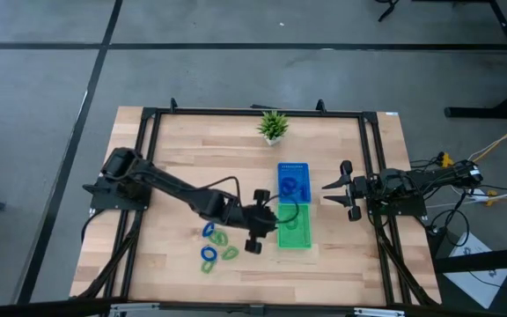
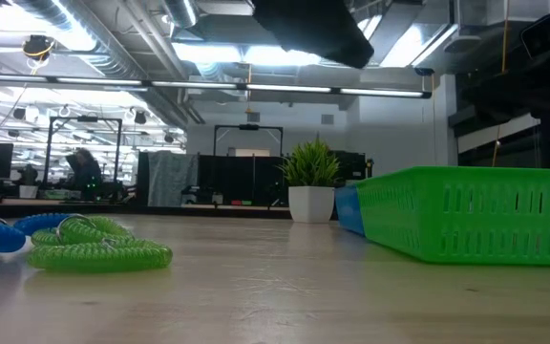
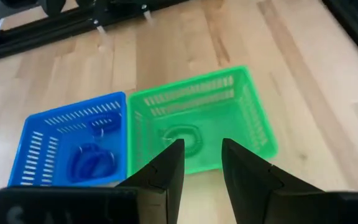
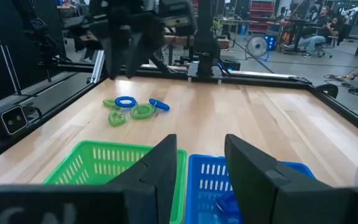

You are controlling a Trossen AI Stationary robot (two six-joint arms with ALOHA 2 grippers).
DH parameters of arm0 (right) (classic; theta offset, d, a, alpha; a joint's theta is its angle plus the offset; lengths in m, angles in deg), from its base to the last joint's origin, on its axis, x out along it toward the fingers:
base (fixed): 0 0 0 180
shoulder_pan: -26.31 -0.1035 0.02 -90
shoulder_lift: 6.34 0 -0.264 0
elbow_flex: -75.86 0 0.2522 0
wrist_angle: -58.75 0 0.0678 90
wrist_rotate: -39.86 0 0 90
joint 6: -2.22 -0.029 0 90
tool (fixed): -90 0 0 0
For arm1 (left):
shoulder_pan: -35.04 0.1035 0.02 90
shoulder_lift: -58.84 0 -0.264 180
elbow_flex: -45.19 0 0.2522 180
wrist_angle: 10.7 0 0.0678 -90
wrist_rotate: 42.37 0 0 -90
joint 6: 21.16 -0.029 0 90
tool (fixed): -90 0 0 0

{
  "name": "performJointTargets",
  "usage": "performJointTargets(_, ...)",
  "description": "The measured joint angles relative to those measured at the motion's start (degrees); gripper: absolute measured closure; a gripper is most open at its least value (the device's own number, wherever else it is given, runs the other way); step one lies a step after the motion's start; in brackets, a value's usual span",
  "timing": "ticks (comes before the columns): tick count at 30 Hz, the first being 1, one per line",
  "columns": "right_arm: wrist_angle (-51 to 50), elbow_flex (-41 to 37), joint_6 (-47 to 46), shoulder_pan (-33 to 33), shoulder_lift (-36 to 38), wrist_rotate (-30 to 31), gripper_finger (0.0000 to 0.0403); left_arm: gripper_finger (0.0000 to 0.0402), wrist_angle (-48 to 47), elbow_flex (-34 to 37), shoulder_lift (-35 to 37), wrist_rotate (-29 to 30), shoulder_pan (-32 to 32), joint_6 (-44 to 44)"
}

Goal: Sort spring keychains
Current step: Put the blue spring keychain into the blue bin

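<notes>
Your left end effector hangs spread and empty (drop apparently done) above the green square plastic tray; next, reach back for the coiled blue and green spring keychains behind it.

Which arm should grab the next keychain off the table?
Left. The left gripper hangs open at the green tray's edge, on the side of the loose spring keychains, while the right gripper waits beyond the trays.

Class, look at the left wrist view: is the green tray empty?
No. A light green spring keychain lies on the floor of the green tray, just beyond the left gripper, whose fingers are open.
</notes>
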Motion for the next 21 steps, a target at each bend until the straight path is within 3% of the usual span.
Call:
performJointTargets(8, 0.0, 0.0, 0.01, 0.0, 0.0, 0.0, 0.0267, 0.0301, -5.82, 0.02, 3.17, 0.89, -3.68, 7.77)
performJointTargets(21, 0.0, 0.0, 0.0, 0.01, -0.01, -0.02, 0.0267, 0.0311, -19.3, 0.0, 6.01, 1.03, -4.78, 11.48)
